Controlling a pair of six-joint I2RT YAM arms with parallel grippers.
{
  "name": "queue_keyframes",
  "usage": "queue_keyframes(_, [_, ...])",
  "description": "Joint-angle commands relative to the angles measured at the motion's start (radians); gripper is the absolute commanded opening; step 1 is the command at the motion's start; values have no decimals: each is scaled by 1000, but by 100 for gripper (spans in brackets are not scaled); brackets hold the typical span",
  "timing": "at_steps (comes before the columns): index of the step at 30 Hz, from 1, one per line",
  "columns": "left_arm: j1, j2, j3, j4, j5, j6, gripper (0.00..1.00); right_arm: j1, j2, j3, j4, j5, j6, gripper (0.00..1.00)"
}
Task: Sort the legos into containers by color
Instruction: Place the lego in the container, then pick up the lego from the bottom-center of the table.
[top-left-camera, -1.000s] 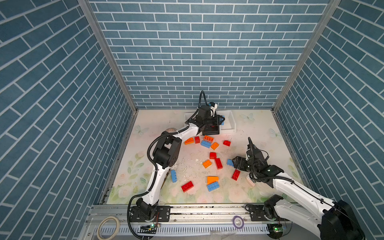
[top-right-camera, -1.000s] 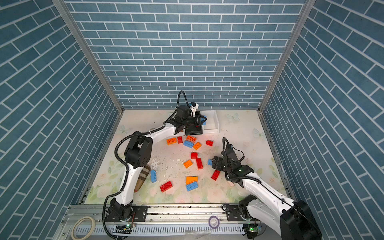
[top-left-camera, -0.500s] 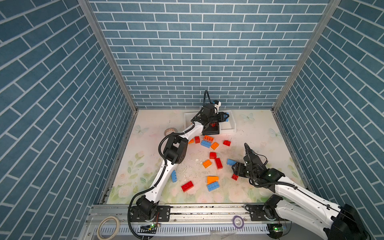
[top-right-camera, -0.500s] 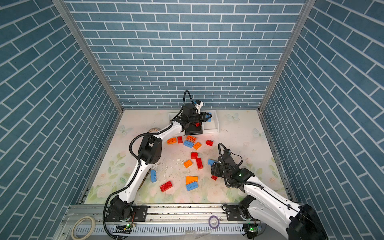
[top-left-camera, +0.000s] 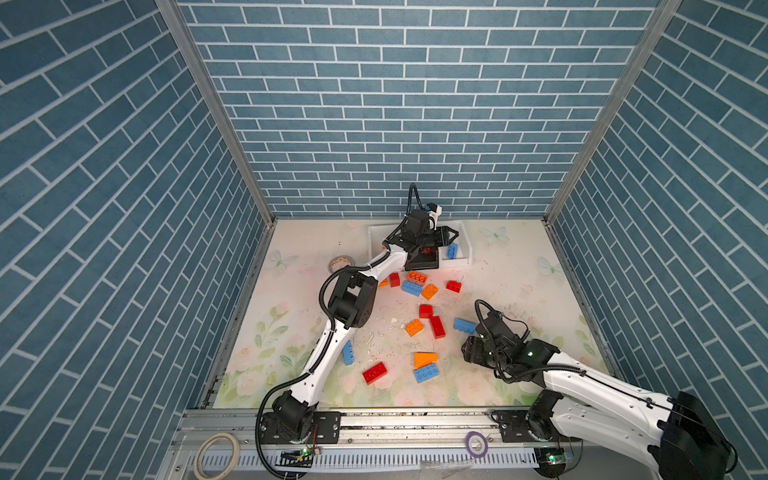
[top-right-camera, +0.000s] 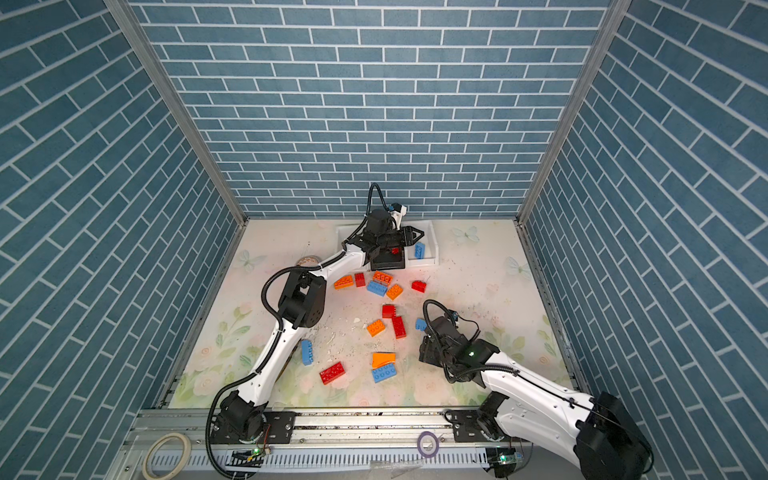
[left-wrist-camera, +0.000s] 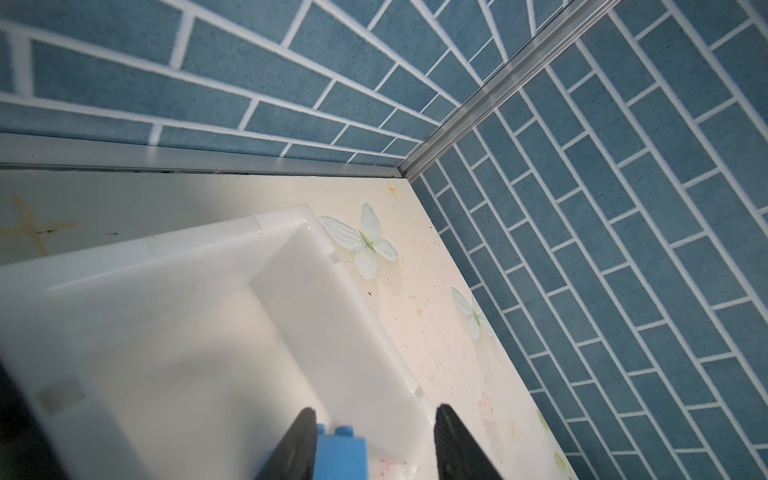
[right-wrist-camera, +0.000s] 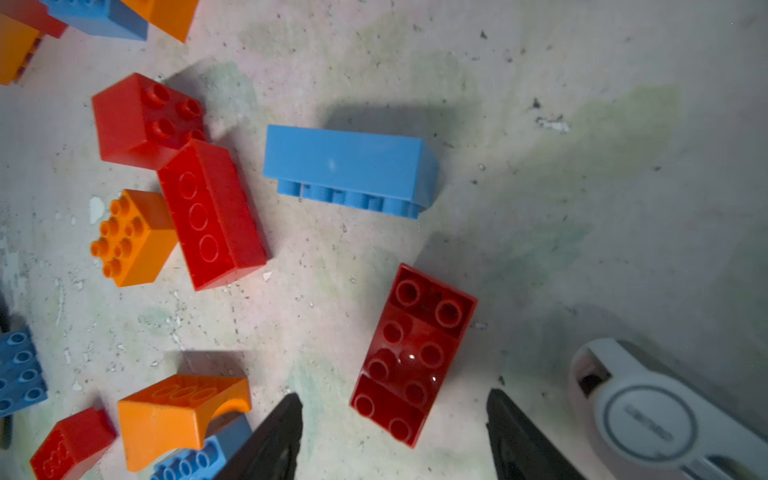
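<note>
My left gripper (top-left-camera: 451, 239) hangs open over the right white container (top-left-camera: 466, 249) at the back. A blue lego (left-wrist-camera: 340, 453) rests against one finger, the other finger stands clear of it, and in both top views that lego (top-right-camera: 419, 250) lies in the bin. Beside it are the black container (top-left-camera: 422, 262), with something red inside, and another white container (top-left-camera: 375, 239). My right gripper (right-wrist-camera: 394, 397) is open and low over the table. A red lego (right-wrist-camera: 411, 357) lies studs-up just ahead of its fingertips, untouched. Orange, red and blue legos are scattered mid-table.
A blue brick (right-wrist-camera: 349, 170) lies on its side beyond the red one. A white gadget (right-wrist-camera: 648, 415) sits close beside my right gripper. A tape roll (top-left-camera: 340, 262) lies at the back left, and the brick walls stand close behind the bins.
My left gripper moved a little further over the right white container and opened, leaving the blue lego there. My right gripper came down over the red lego.
</note>
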Motion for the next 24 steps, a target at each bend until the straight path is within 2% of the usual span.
queue_keyframes(1, [0,-6,-23,-61,-20,27,51,7,33,-4,-9,58,73,71])
queue_keyframes(14, [-2,-146,-94,-99,-59,106,53,12,113,4,58,92,103,64])
queue_keyframes(24, [-9,-372,-378,-68,-171,202,53,60,283,112,-22,166,102,52])
